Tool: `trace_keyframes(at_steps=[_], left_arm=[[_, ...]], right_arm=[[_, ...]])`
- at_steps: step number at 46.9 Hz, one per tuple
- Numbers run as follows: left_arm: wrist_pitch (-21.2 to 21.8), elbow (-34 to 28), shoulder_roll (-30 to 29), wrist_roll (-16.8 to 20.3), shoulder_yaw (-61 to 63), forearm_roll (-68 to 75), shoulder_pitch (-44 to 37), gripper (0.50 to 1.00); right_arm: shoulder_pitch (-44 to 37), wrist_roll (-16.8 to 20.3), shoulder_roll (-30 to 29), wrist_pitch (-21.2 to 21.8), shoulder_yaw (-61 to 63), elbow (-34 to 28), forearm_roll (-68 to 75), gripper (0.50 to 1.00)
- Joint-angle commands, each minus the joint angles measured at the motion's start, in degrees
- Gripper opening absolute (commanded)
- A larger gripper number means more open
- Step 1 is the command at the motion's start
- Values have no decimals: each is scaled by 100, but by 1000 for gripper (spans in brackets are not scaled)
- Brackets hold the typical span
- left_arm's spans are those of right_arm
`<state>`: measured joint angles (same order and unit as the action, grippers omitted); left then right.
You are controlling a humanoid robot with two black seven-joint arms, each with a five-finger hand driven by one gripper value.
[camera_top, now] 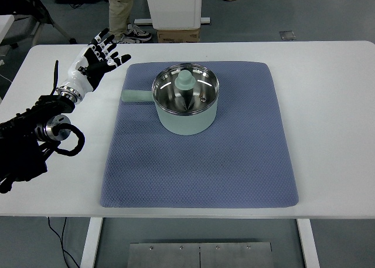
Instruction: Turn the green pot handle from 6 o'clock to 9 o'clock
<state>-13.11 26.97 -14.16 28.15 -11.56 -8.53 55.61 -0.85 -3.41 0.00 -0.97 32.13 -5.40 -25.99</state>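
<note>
A green pot [186, 107] sits on a blue mat [199, 162], its handle [136, 95] already pointing left at nine o'clock, so the turn looks done; the left hand [96, 60] hovers nearby, fingers spread, holding nothing.

A white rectangular table [328, 121] with a smooth top spans nearly the whole width of the view, its near edge running along the bottom. A large blue-grey textured fabric mat [199, 168] with rounded corners lies flat on the middle of it, reaching from near the far edge almost to the near one. Bare white tabletop shows on both sides of the mat. A pale green metal pot [186, 104] stands on the mat's far half
</note>
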Motion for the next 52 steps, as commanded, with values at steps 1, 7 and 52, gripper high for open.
trace_keyframes(at_steps=[1, 7, 52], left_arm=[[10, 1, 36, -2, -57, 0, 2, 1000], [80, 1, 98, 7, -83, 9, 2, 1000], [124, 1, 282, 7, -127, 9, -6, 1000]], right_arm=[[-11, -2, 0, 0, -5, 4, 6, 1000], [-2, -2, 0, 0, 4, 4, 6, 1000], [-2, 7, 0, 0, -5, 4, 6, 1000]])
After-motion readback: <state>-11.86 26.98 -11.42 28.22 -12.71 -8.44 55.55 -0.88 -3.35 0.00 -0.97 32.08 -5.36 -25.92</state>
